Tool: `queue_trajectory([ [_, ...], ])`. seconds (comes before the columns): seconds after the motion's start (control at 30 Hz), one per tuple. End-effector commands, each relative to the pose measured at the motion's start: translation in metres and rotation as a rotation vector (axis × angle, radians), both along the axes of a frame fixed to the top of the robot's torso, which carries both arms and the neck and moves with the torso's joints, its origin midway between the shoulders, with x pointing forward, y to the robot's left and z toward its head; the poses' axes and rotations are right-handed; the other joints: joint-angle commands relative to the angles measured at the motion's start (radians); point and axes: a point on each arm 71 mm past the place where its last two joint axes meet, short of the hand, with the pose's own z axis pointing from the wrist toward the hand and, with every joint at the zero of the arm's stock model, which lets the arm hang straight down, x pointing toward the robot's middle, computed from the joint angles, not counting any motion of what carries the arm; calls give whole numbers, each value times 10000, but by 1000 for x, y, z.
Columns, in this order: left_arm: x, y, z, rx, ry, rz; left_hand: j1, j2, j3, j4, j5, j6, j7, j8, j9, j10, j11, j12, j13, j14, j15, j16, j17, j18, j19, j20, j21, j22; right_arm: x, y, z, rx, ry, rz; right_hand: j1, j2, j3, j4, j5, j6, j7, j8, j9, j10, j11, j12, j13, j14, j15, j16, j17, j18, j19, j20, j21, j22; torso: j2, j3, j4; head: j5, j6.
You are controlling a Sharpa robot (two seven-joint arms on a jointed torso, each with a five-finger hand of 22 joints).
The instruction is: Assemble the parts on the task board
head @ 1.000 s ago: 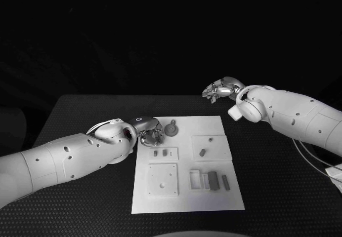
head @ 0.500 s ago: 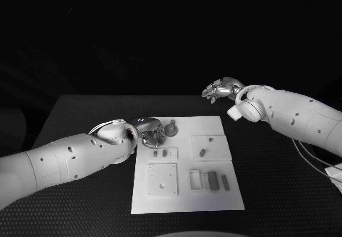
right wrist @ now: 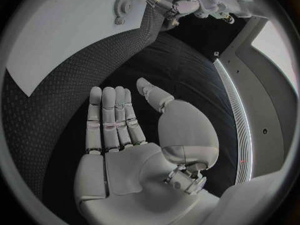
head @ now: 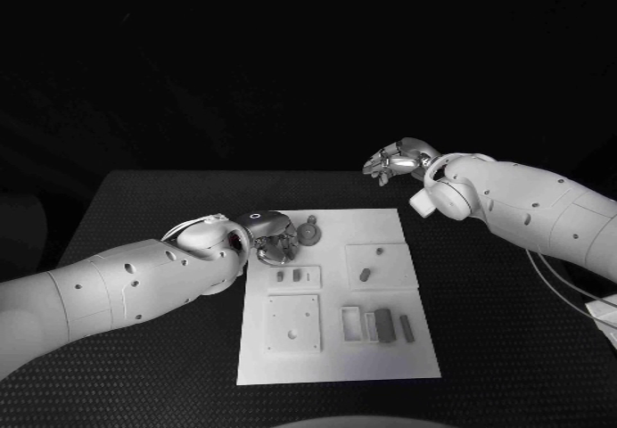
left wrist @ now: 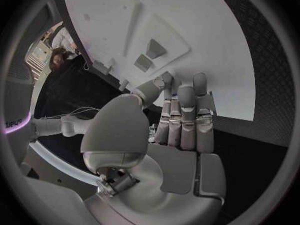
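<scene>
- Head view: we record the task board (head: pixel 337 294), a white plate lying flat in the middle of the black table (head: pixel 501 339).
- Head view: the left hand (head: pixel 267 239) is low over the board's far left corner, just beside a round grey part with a short stem (head: pixel 308 234); from here we cannot tell whether they touch.
- Head view: two small dark parts (head: pixel 290 276) lie side by side on a raised square; one oblong part (head: pixel 366 275) lies on the neighbouring square.
- Head view: nearer the robot we list a plain raised plate with several holes (head: pixel 293 325) and a row of two pale open frames and two darker bars.
- Head view: the right hand (head: pixel 395 162) hangs above the table's far edge, well apart from the board.
- Left wrist view: the left hand (left wrist: pixel 181 120) has its fingers curled and close together, nothing between them; two wedge-shaped parts (left wrist: pixel 150 55) lie on the board (left wrist: pixel 212 40) beyond the fingertips.
- Right wrist view: the right hand (right wrist: pixel 119 130) is flat, its fingers extended, thumb apart, holding nothing; the board (right wrist: pixel 62 35) lies beyond it, with the round part (right wrist: pixel 122 6) and the left hand (right wrist: pixel 181 2) at its far end.
</scene>
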Motion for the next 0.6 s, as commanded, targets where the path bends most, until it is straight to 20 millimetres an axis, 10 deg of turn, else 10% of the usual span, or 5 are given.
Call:
queue_trajectory([
  [0.03,-5,-1,-11,494,418,-218,31,118,69,-7,40,73,30,35,10,49,-3,-63,13,-17,-64,53,13,-67,17,-65,-50,17,-1,3,0,41,29,220,111,0,-55,23,32,-19,10,-68,10,76,-15,-60,-16,65,-1,-37,11,122,-18,82,-64,3,-3,-6,7,-8,-23],
  [0.6,-6,3,-15,510,472,-188,6,105,68,-11,67,68,34,27,2,67,-4,-105,23,-17,-66,66,20,-81,29,-72,-67,43,-1,3,-1,52,46,230,110,6,-60,26,32,-17,10,-70,12,79,-15,-60,-26,66,0,-45,17,125,-18,88,-71,6,-1,-4,4,-29,-33],
])
